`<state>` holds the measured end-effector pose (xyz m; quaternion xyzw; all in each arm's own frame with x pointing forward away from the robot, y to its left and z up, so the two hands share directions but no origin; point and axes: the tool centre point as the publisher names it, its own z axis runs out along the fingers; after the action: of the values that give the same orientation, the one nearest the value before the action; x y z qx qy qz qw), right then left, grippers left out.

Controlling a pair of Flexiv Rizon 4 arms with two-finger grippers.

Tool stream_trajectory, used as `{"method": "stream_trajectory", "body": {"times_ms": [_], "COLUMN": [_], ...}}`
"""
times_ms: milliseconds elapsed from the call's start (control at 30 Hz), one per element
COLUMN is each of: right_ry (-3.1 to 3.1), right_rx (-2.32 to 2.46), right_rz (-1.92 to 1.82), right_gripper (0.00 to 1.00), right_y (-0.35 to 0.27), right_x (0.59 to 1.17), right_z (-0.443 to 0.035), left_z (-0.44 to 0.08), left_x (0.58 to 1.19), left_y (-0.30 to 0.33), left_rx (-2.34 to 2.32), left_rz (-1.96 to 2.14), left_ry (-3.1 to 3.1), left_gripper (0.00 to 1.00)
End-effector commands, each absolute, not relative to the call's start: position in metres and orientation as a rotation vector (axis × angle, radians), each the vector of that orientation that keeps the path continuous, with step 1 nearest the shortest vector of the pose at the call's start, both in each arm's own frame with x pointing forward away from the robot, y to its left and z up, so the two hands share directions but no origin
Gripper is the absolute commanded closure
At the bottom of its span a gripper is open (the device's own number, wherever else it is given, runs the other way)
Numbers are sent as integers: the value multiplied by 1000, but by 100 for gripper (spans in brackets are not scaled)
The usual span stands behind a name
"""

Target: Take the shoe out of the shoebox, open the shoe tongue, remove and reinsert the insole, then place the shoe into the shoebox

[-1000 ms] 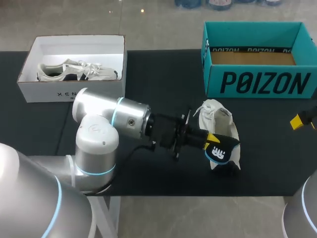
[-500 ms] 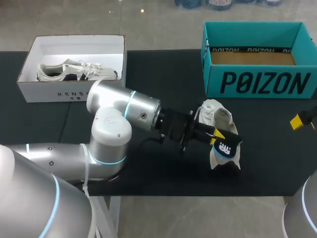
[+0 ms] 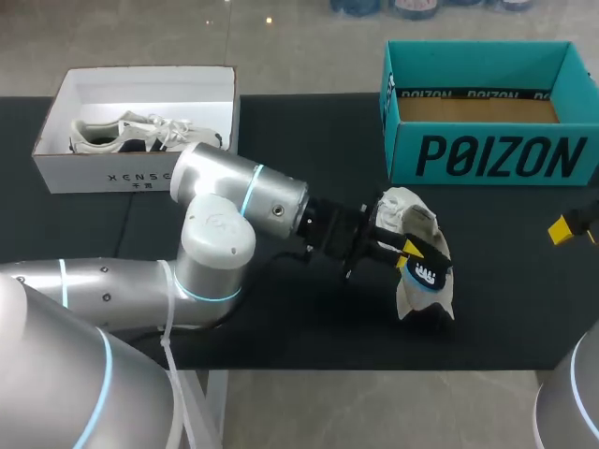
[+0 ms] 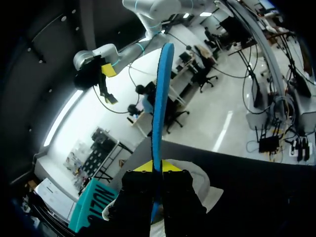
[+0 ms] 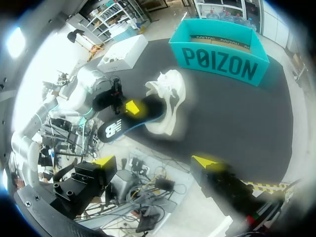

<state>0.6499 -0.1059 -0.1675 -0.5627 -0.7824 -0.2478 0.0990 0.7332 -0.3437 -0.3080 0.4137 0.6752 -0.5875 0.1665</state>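
Observation:
A white shoe (image 3: 410, 220) lies on the black table (image 3: 281, 140) in front of the teal shoebox (image 3: 487, 122), which is open and holds nothing that shows. My left gripper (image 3: 408, 249) is shut on a black insole (image 3: 426, 273) with a blue edge and a white logo, held at the shoe's heel side. In the left wrist view the insole (image 4: 160, 98) stands edge-on between the fingers (image 4: 170, 166), with the shoe (image 4: 202, 185) under them. My right gripper (image 5: 154, 163) is open near the table's right edge, well clear of the shoe (image 5: 170, 91) and the insole (image 5: 123, 123).
A white box (image 3: 140, 94) with another pale shoe (image 3: 140, 134) inside stands at the back left. My left arm (image 3: 234, 201) stretches across the middle of the table. The right gripper (image 3: 571, 224) shows at the right edge in the head view.
My left arm has pushed to the right, carrying the insole a little down and closer against the shoe. The right gripper has stayed where it was.

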Motion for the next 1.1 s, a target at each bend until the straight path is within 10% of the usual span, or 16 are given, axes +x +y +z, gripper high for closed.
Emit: {"method": "stream_trajectory", "body": {"times_ms": [33,833,867,933,1100], "right_ry": [-2313,-2313,-2313,-2313,-2313], "right_rx": [-1665,-1665,-1665,-1665,-1665], "right_rz": [-726,-726,-726,-726,-726], "right_gripper": [0,0,0,0,0], "right_y": [-105,-105,-105,-105,-105], "right_x": [652,652,652,652,652], "right_z": [-168,-168,-168,-168,-168], "left_z": [-313,-347,-347,-347,-343], "left_x": [744,781,781,779,774], "left_y": [-351,-348,-346,-343,-335], "left_rx": [1212,1174,1168,1147,1125], "left_rz": [-1636,-1381,-1381,-1388,-1393], "left_ry": [1949,2093,2096,2100,2093], "left_gripper": [100,100,91,22,1]}}
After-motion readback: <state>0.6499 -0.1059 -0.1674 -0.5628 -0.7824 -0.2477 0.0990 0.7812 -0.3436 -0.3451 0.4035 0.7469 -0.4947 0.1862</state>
